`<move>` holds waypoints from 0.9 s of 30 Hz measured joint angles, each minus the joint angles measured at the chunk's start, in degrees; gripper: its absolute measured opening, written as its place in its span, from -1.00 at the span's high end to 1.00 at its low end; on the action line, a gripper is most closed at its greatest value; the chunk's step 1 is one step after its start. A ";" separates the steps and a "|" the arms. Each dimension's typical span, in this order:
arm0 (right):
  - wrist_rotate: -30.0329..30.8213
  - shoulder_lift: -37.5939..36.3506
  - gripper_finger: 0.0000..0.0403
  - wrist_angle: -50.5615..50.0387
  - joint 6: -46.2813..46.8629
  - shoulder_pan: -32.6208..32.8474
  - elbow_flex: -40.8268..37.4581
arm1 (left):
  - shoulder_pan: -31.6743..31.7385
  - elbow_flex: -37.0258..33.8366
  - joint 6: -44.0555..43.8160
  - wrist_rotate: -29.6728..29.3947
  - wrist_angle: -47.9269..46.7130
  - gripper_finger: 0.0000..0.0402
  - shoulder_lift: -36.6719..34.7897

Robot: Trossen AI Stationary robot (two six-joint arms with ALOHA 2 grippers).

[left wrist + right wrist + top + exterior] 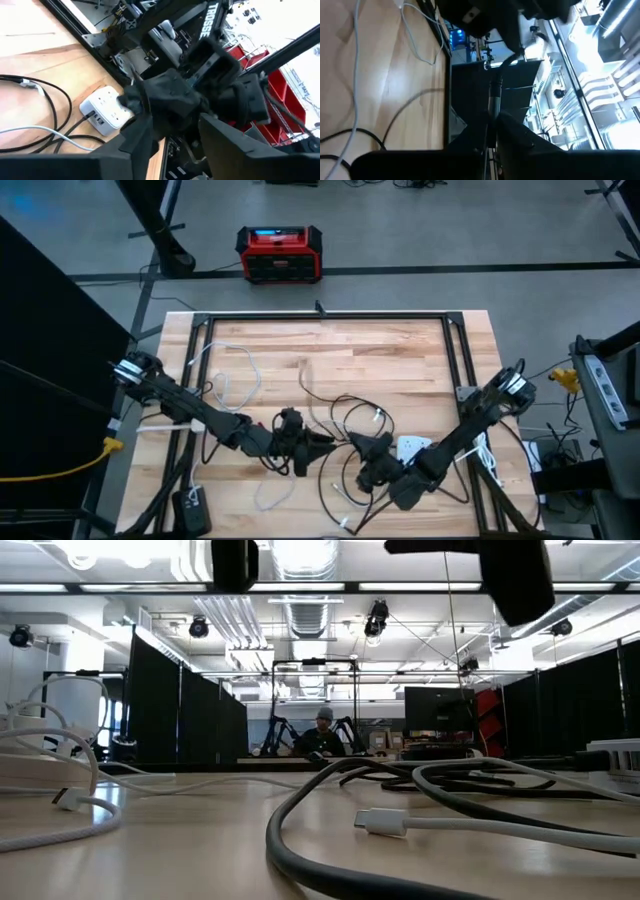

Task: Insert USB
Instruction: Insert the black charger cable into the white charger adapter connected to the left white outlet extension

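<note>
My left gripper (325, 442) hangs over the table's (400, 350) near middle, fingers (135, 145) parted, holding nothing. My right gripper (362, 448) faces it, fingers pinched shut on a black cable (494, 100). The white hub (413, 447) lies just beside the right arm, cables (340, 405) around it.

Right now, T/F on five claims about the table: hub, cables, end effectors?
1. A white USB hub lies on the wooden table. True.
2. The right end effector stands wide open. False: it is shut.
3. A red box sits on the floor beyond the table. True.
4. The table holds no cables. False: black cables and white cables lie across it.
5. The left end effector is near the table's middle. True.
</note>
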 joint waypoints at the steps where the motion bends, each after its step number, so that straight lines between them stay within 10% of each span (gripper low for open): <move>1: -0.05 0.34 0.94 -0.04 -0.01 -0.01 0.33 | 0.02 0.00 -0.78 -0.62 -0.73 0.15 0.00; 27: -1.72 0.60 0.94 -0.21 -1.70 -0.87 2.89 | 0.35 -0.02 -18.40 -2.65 -5.08 0.18 2.89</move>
